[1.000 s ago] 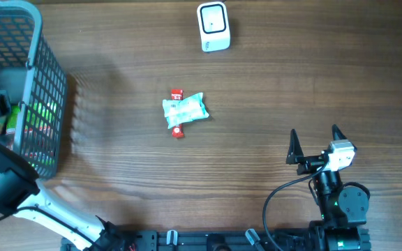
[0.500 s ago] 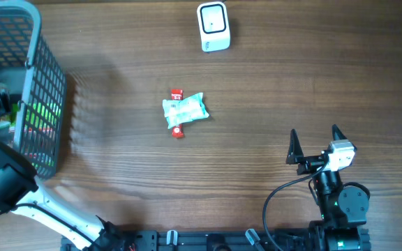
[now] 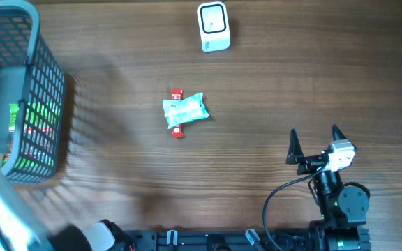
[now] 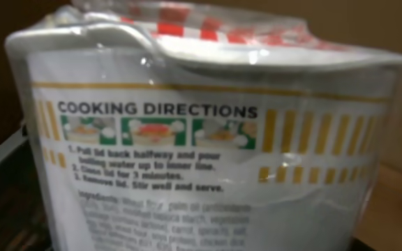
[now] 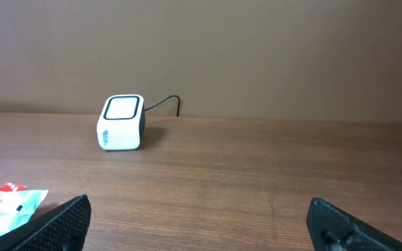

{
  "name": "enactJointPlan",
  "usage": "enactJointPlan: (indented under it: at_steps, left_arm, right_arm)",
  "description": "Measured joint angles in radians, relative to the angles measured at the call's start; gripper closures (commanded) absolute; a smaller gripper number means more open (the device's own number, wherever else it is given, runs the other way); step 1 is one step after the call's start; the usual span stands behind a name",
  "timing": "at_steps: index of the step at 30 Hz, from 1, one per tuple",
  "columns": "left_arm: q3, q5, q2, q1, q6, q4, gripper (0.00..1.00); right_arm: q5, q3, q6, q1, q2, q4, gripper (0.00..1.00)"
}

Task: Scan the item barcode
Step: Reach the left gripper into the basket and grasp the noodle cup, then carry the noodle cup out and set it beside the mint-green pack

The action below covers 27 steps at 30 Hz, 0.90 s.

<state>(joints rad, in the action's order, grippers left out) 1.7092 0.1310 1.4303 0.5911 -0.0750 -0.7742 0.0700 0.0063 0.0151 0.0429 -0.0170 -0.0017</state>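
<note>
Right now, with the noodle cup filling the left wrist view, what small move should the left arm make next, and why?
Probably keep hold of the noodle cup and carry it toward the scanner, turning it to find the barcode: it fills that camera close up, showing only cooking directions and no barcode, and the scanner stands far off, so it must be brought closer.

Dark brown wood-grain table [image 3: 313,70]; plain tan-brown wall [image 5: 257,49] behind far edge; even, soft light.
</note>
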Motion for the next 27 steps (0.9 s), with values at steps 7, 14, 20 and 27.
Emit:
enactJointPlan:
  at_steps: [7, 14, 20, 27]
  left_arm:
    - [0.006, 0.01, -0.349, -0.169, 0.18, -0.286, 0.33]
    - [0.005, 0.007, -0.363, -0.267, 0.209, -0.548, 0.36]
    - [-0.003, 0.009, -0.213, -0.453, 0.212, -0.662, 0.37]
    - [-0.332, 0.008, -0.043, -0.634, 0.229, -0.37, 0.36]
  right_arm:
    - [0.0, 0.0, 0.0, 0.0, -0.001, 0.0, 0.0]
    - [0.0, 0.0, 0.0, 0.0, -0.001, 0.0, 0.01]
    - [0.0, 0.0, 0.0, 0.0, -0.001, 0.0, 0.0]
    - [0.0, 0.0, 0.0, 0.0, -0.001, 0.001, 0.0]
